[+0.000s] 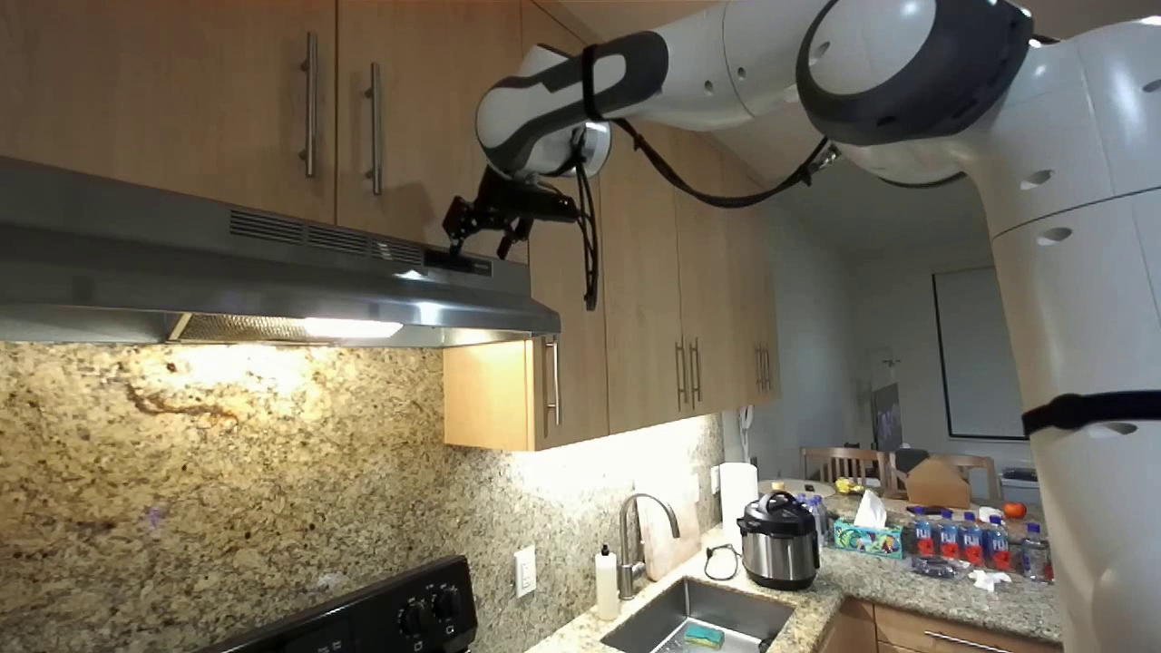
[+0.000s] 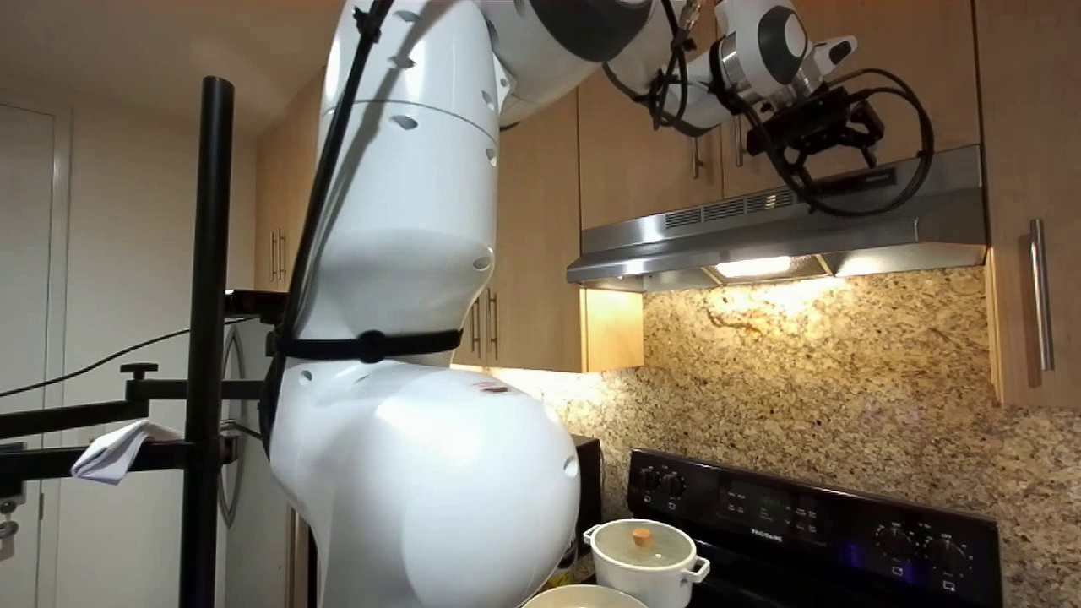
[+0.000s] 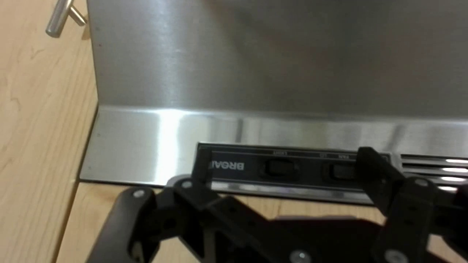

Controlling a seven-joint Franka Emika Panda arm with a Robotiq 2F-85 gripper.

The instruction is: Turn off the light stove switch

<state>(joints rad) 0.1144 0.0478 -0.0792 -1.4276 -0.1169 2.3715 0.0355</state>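
Pose high and outstretched. In an exterior view my arm (image 1: 762,54) stands as a thick white column (image 1: 1079,299), bends at the elbow (image 1: 875,45), then stretches close to level, dipping slightly at the wrist (image 1: 508,118) in front of the wooden cupboards (image 1: 426,136). A black cable (image 1: 717,199) sags under the forearm (image 1: 680,77). In an exterior view a wide cable loop (image 2: 926,139) hangs about my jaws.

Jaws spread well apart. In both exterior views they hang below the wrist, tips angled down toward the front of the stove hood (image 2: 760,228), at its right-hand end as seen there. In the wrist view they show along the bottom, one toward either side, a wide gap between them.

In that gap, as the wrist view has it, sits the light switch (image 3: 280,168), on the hood's black control strip (image 3: 254,171), just beneath the word LIGHT (image 3: 280,153), which reads upside down. The fan switch (image 3: 343,171) is just beside it, close to the jaw on the right of that view. One jaw hides the end of the maker's lettering (image 3: 226,165); the other crosses the strip's opposite end, near the vents (image 3: 435,170). Whether either jaw touches the strip, I cannot tell.

The lamp (image 1: 354,327) under the hood is lit, the stone splashback (image 1: 227,435) bright beneath it. Well below the jaws: the stove (image 2: 760,583), with a white lidded pot (image 2: 642,578) near its back panel (image 2: 832,523).
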